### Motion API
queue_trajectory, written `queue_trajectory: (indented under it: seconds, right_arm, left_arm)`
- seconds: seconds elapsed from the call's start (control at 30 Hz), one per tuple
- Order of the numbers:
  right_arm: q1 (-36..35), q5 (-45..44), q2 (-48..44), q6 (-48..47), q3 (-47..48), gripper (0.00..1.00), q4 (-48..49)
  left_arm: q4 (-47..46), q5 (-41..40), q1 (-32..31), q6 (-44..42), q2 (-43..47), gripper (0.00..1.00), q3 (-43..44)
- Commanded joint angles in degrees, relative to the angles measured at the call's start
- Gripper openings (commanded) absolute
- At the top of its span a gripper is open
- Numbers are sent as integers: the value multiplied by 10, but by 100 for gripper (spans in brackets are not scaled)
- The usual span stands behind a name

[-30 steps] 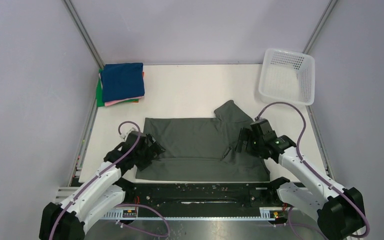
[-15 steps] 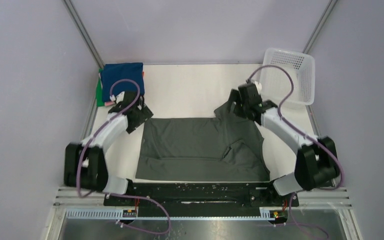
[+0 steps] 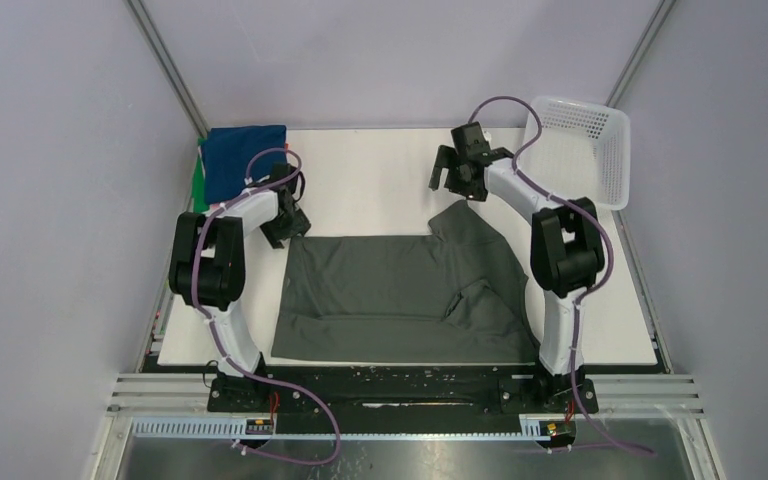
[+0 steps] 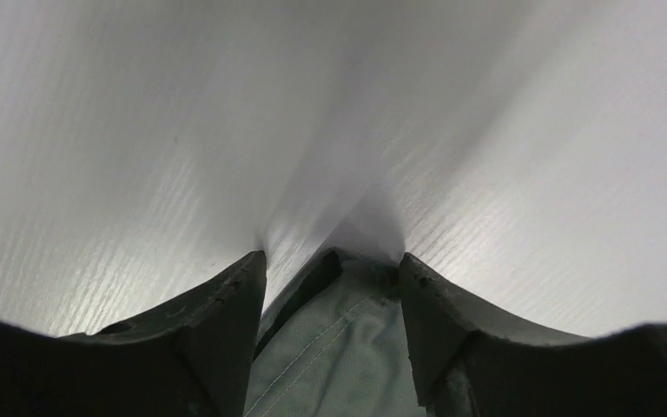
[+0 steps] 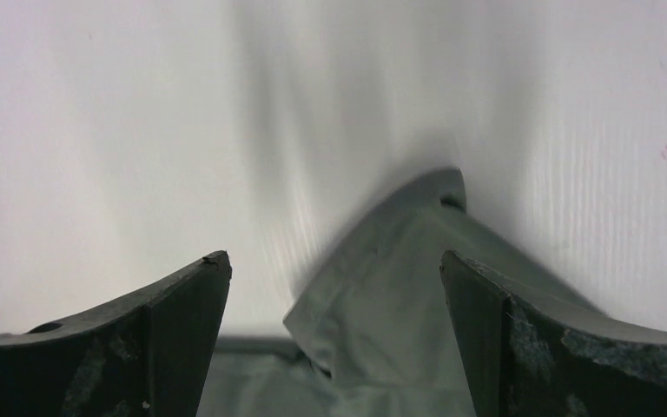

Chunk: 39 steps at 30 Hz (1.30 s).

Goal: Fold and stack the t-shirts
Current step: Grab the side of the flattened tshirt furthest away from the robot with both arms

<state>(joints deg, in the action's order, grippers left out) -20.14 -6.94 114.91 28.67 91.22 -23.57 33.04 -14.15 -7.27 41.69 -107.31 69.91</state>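
White table (image 3: 380, 170) — dark shirt (image 3: 400, 290) outspread

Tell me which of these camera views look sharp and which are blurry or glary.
Top external: sharp and evenly lit, with only soft shadows on the table. Left wrist: the table is streaked and washed out by glare, while the left gripper and the shirt corner look crisper. Right wrist: similar streaking, plus a dark shadow around the shirt's sleeve at the right gripper.
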Motion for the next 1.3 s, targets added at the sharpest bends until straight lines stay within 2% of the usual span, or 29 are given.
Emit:
queue_trajectory:
  seconds: [0.0, 0.2, 0.23, 0.4, 0.5, 0.8, 1.0, 1.1, 1.2, 1.27]
  right_arm:
    - [10, 36, 75, -37, 116, 99, -71]
    - [12, 14, 158, -67, 219, 99, -140]
    - [12, 12, 168, -70, 230, 100, -148]
    - [12, 3, 192, -80, 253, 99, -177]
    - [12, -6, 197, -95, 258, 99, -198]
    - [11, -9, 195, -104, 226, 93, -220]
    - [10, -7, 179, -96, 180, 75, -210]
    - [7, -18, 167, -86, 150, 70, -212]
    - [7, -25, 150, -80, 122, 53, -192]
    - [7, -23, 144, -79, 121, 34, -183]
  left_arm:
    - [1, 11, 2, -12, -20, 57, 33]
    - [4, 13, 2, -12, -29, 49, 46]
    - [9, 15, 2, -13, -30, 46, 49]
    - [14, 24, 2, -24, -26, 22, 41]
    - [12, 27, 2, -29, -17, 0, 30]
    - [3, 36, 2, -36, 42, 0, 3]
    - [-8, 42, 1, -37, 67, 0, -18]
    - [-12, 44, 1, -37, 74, 0, -25]
    - [-14, 45, 2, -37, 81, 0, -31]
    - [-16, 47, 1, -37, 86, 0, -34]
